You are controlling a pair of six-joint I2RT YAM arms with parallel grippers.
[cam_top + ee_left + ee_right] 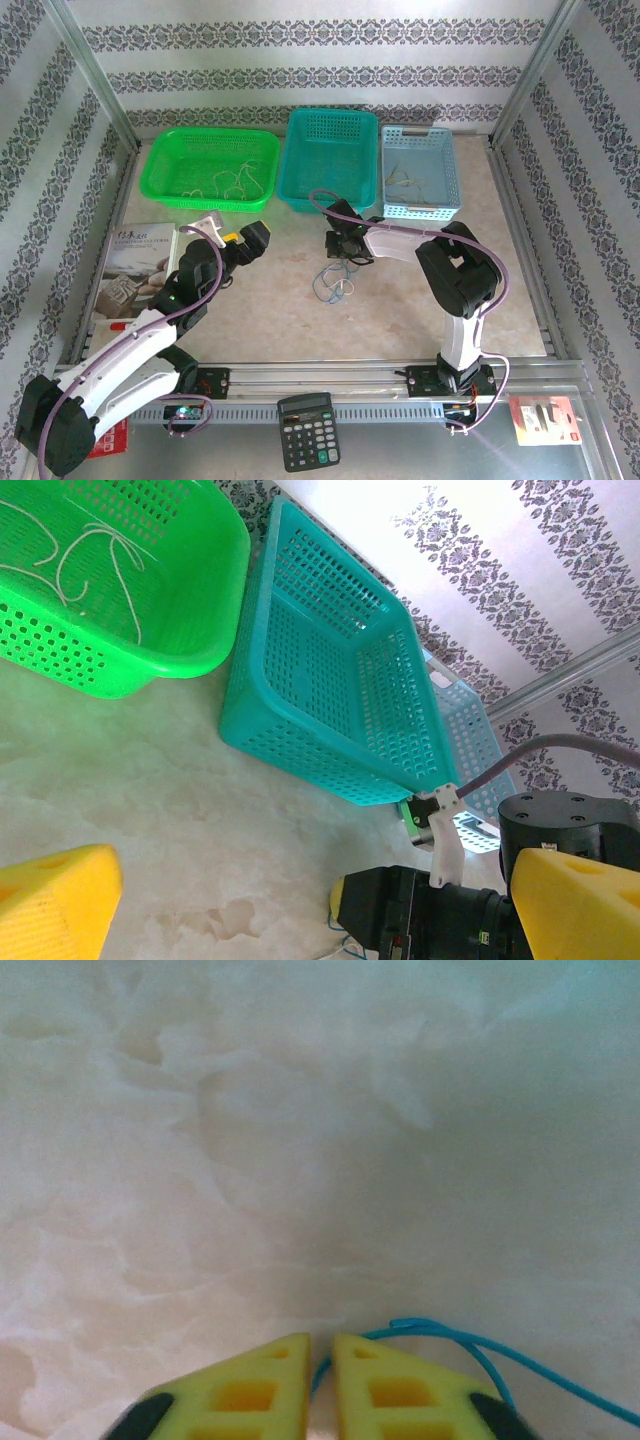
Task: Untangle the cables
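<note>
Right claw [320, 1345] was farther from the lens. Its yellow fingers [240, 1400] were almost closed with a slim gap, and the blue cable [470, 1345] ran into that gap, so it read as pinched on that strand, low over the table [400, 310]. The cables [333, 285] lay as a small loose tangle mid-table, just on the base side of the right claw and near the teal basket [332, 160]. Left claw [315, 865] was spread wide, holding nothing, off to the left and apart from the tangle.

Step in hand, my read: drawing the blue strand free. Best done slowly and kept low, pulling away from the pile while watching whether other loops drag along. The left claw would likely need to pin the rest.

Green basket [210, 165] and light blue basket [420, 172] each held a few pale wires.

Writing: the book [135, 265] at the left edge had printed cover characters too small to read, and the calculator [306, 430] keys were unreadable. No brand was legible.
</note>
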